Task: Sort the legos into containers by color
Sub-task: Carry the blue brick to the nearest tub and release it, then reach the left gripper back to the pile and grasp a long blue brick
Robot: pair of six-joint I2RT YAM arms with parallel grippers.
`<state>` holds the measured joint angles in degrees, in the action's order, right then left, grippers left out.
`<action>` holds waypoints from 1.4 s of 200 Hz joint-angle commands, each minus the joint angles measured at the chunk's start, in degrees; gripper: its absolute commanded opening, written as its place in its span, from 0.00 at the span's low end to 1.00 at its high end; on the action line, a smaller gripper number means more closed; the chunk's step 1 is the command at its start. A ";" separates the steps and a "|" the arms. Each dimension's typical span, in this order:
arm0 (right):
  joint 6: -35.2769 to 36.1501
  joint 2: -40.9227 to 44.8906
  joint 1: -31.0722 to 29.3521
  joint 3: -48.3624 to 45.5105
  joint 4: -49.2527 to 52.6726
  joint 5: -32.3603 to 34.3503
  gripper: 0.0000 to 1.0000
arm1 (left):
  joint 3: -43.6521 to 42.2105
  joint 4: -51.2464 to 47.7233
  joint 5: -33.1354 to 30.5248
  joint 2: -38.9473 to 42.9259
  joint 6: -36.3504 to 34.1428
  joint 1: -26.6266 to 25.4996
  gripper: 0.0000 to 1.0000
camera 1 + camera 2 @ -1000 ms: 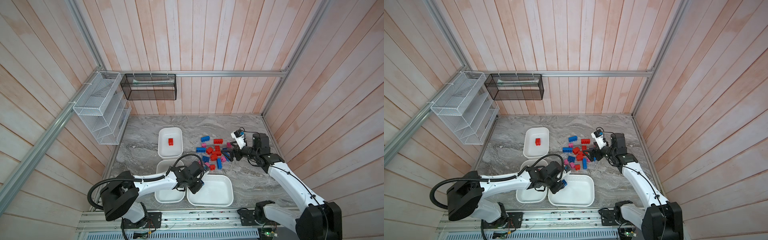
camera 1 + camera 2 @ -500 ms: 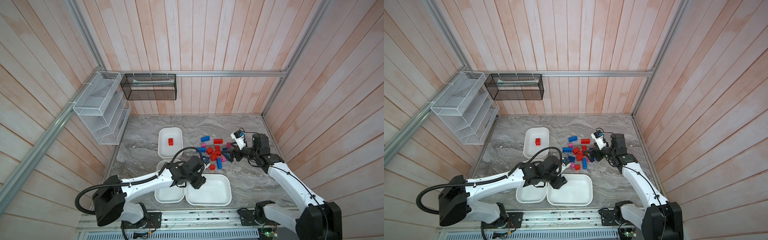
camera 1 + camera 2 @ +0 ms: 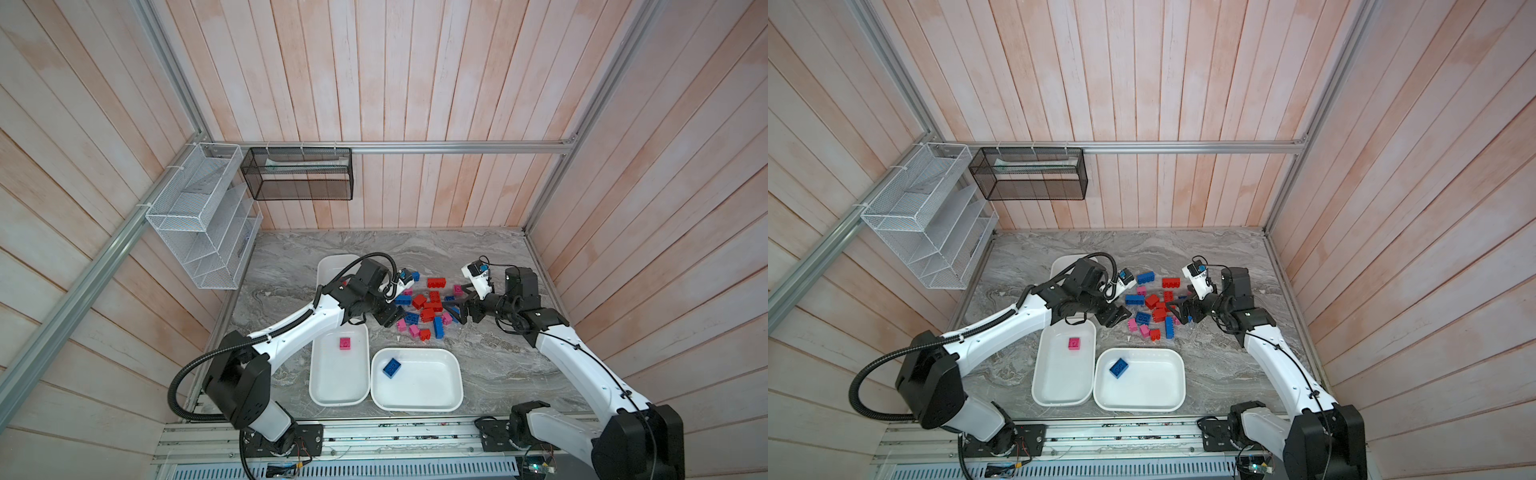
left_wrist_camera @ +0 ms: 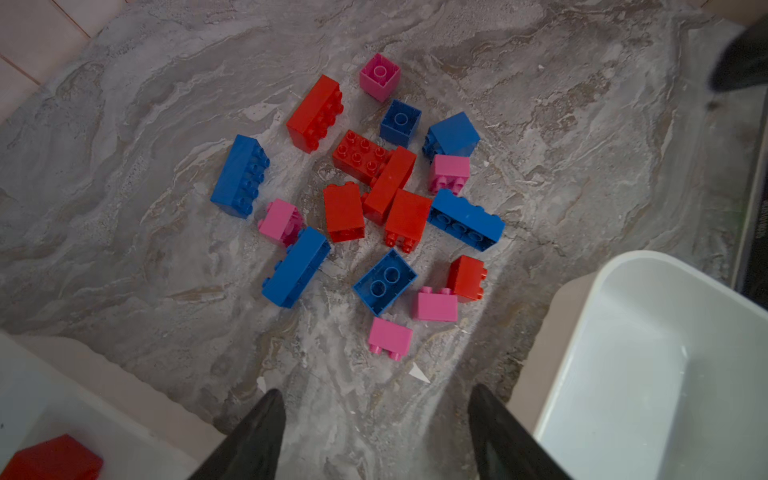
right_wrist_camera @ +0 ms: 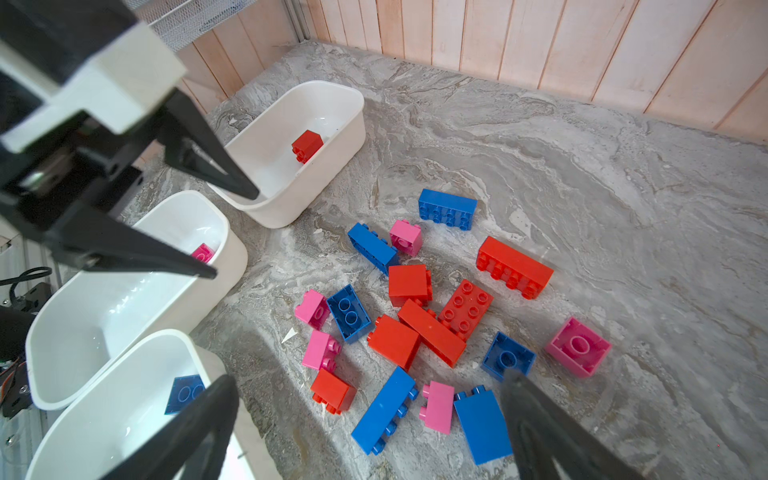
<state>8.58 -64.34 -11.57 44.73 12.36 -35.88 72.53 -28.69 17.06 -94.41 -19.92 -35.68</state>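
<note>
The loose legos (image 3: 424, 307) lie in a red, blue and pink pile mid-table, in both top views (image 3: 1154, 307). Three white containers stand left of and in front of them: the far tub (image 5: 332, 137) holds a red brick (image 5: 307, 145), the middle tub (image 3: 338, 388) a pink brick (image 3: 344, 343), the near tub (image 3: 432, 395) a blue brick (image 3: 392, 368). My left gripper (image 3: 384, 318) hovers open and empty at the pile's left edge, short of a pink brick (image 4: 390, 338). My right gripper (image 5: 370, 380) stands wide open over the pile's right side, holding nothing.
A white wire rack (image 3: 199, 216) hangs on the left wall and a black mesh basket (image 3: 299, 174) on the back wall. Wooden walls close in the marble table (image 3: 490, 365) on three sides. The left arm covers part of the far tub.
My left gripper opened over the near tub and the blue brick now lies inside. It then swung back toward the pile. The right arm has stayed put.
</note>
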 commanded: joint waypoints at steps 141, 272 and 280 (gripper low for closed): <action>0.04 -1.23 1.54 -1.49 -1.90 -1.65 0.98 | 20.15 1.48 6.64 -30.96 -25.49 5.51 0.66; -0.22 -1.19 1.61 -1.40 -1.55 -1.56 0.98 | 21.47 -5.06 7.11 -31.03 -28.37 4.13 0.26; -0.23 -1.20 1.64 -1.31 -1.55 -1.56 0.98 | 21.30 -5.58 7.03 -30.40 -28.12 4.06 0.24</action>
<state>8.58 -65.80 -10.24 43.88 10.90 -36.40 92.66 -30.44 22.74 -126.54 -47.62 -31.22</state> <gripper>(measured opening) 0.980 0.265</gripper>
